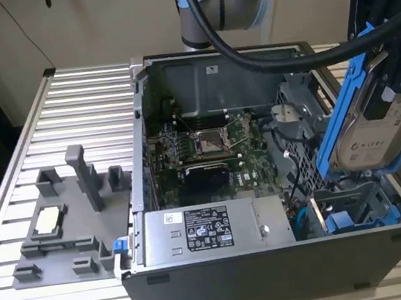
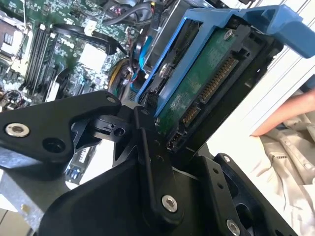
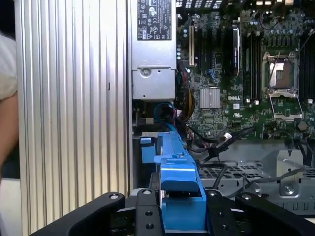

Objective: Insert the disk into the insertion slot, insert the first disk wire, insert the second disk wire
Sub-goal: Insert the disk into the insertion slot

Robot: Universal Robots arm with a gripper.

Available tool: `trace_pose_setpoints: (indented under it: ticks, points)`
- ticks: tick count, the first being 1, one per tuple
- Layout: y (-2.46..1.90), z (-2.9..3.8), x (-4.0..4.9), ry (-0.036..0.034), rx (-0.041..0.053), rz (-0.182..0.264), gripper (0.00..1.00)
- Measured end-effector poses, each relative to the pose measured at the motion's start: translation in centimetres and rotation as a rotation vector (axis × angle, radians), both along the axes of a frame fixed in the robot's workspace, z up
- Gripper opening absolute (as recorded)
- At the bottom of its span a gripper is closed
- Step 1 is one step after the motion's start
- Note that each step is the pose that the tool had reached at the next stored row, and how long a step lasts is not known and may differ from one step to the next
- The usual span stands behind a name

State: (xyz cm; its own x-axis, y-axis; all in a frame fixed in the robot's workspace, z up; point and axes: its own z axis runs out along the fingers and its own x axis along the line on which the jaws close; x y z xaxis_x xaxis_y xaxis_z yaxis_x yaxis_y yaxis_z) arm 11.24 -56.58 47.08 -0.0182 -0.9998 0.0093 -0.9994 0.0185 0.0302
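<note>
Tool grips the disk by its blue frame, upright above the drive bay at the exterior view's right of the computer case. It may snag the bay's edge or trap loose cables.

Open dark-grey metal PC case on ribbed aluminium table; green motherboard inside; grey labelled PSU box at near wall; flat grey plastic fixture plate at exterior view's left, small pale square chip on it; person's forearm by table edge, first wrist view.
</note>
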Motion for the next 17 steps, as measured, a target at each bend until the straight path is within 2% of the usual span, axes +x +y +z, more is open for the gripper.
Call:
trace_pose_setpoints:
  ticks: [12,17]
  points:
    - [-0.61,-1.08,0.14,-0.0004,-0.0011,0.000,0.33]
    - [-0.66,-1.70,0.17,-0.0006,-0.0031,0.000,0.33]
